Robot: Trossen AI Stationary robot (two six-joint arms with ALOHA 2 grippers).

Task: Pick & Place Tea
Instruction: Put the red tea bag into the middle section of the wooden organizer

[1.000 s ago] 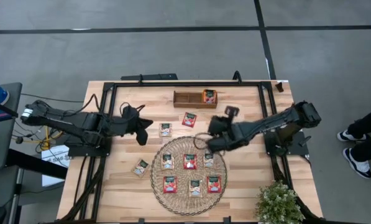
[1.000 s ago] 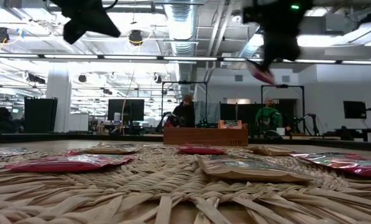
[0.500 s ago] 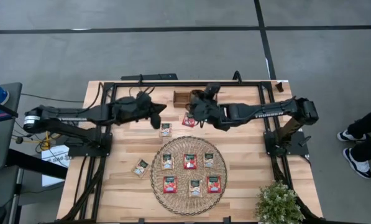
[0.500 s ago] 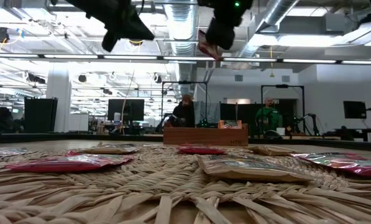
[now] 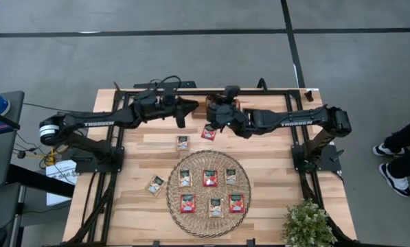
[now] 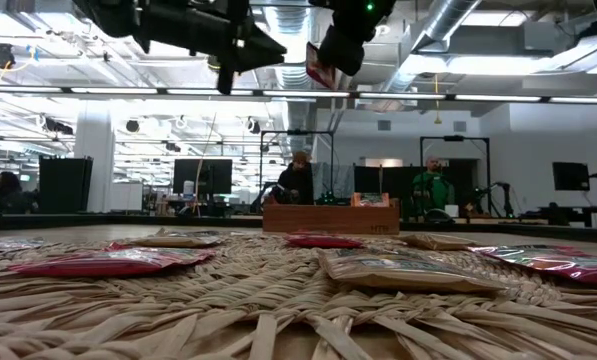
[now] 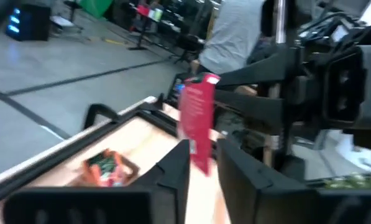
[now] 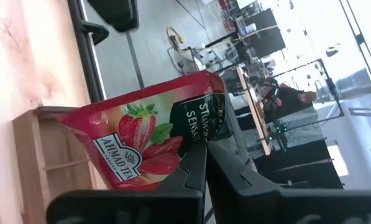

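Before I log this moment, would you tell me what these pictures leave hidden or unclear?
- Wooden tray, high view: both arms cover most of it, so its contents cannot be counted.
- Red sachet in the right gripper: the fingers hide part of its dark band's print.
- Left gripper, left wrist view: blurred; contact with the sachet is unclear.
- Sachets on the woven mat, low view: seen edge-on, labels unreadable.
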